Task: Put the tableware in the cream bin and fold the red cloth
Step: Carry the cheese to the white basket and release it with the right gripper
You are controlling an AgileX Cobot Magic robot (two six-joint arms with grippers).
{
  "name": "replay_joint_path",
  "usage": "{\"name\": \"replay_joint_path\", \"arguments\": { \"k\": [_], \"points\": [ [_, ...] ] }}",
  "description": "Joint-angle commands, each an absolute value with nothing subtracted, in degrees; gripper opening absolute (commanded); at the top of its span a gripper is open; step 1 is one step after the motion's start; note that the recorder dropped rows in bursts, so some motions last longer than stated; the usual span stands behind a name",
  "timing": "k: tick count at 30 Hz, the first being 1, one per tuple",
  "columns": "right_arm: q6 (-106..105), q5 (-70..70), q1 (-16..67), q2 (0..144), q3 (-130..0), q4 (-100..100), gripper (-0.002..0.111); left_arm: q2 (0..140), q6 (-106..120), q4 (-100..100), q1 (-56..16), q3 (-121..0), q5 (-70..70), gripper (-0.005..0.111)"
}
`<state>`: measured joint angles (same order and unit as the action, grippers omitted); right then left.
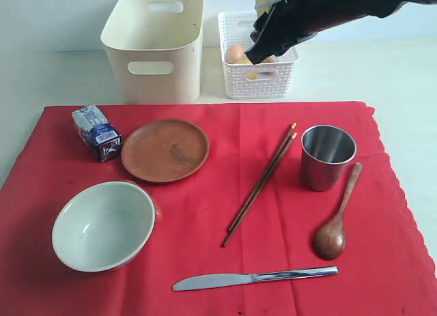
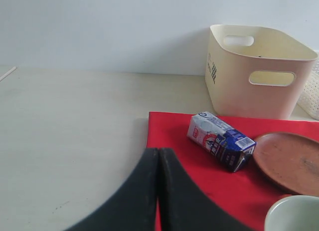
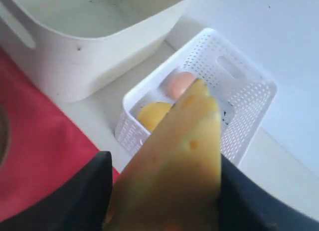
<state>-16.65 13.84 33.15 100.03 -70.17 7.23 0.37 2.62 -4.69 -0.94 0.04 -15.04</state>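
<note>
You have the left jaws pressed together, empty, at the red cloth's (image 1: 205, 217) left edge. Glazed bowl (image 1: 102, 225), wooden plate (image 1: 164, 150), chopsticks (image 1: 259, 186), steel cup (image 1: 328, 159), spoon (image 1: 334, 220) and knife (image 1: 252, 278): all 6 lie on it. The smooth cream bin (image 1: 156, 77) behind shows nothing inside. The right jaws clamp a yellow cheese wedge (image 3: 174, 161) over the lattice basket (image 1: 259, 80), likely to drop it.

The bin (image 1: 153, 50) stands left of the basket (image 1: 258, 80), upper centre. The plate (image 1: 164, 150), chopsticks (image 1: 261, 184) and cup (image 1: 328, 156) lie on the cloth (image 1: 205, 248).
</note>
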Motion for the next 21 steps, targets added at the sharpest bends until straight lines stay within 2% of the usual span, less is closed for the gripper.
{"name": "replay_joint_path", "arguments": {
  "k": [1, 8, 11, 16, 21],
  "points": [
    [-12.17, 6.41, 30.78, 104.21, -70.71, 7.69, 0.0, 0.0, 2.8, -5.2, -0.74, 0.0, -14.74, 0.002],
    [-9.91, -8.66, 28.2, 112.56, -70.71, 7.57, 0.0, 0.0, 2.8, -5.2, -0.74, 0.0, -14.74, 0.002],
    [-9.8, -17.65, 26.27, 117.98, -72.13, -3.83, 0.0, 0.0, 2.8, -5.2, -0.74, 0.0, -14.74, 0.002],
    [-10.01, -18.67, 24.2, 125.35, -78.68, -9.44, 0.0, 0.0, 2.8, -5.2, -0.74, 0.0, -14.74, 0.002],
    [-10.01, -18.68, 24.35, 126.73, -79.26, -9.04, 0.0, 0.0, 2.8, -5.2, -0.74, 0.0, -14.74, 0.002]
  ]
}}
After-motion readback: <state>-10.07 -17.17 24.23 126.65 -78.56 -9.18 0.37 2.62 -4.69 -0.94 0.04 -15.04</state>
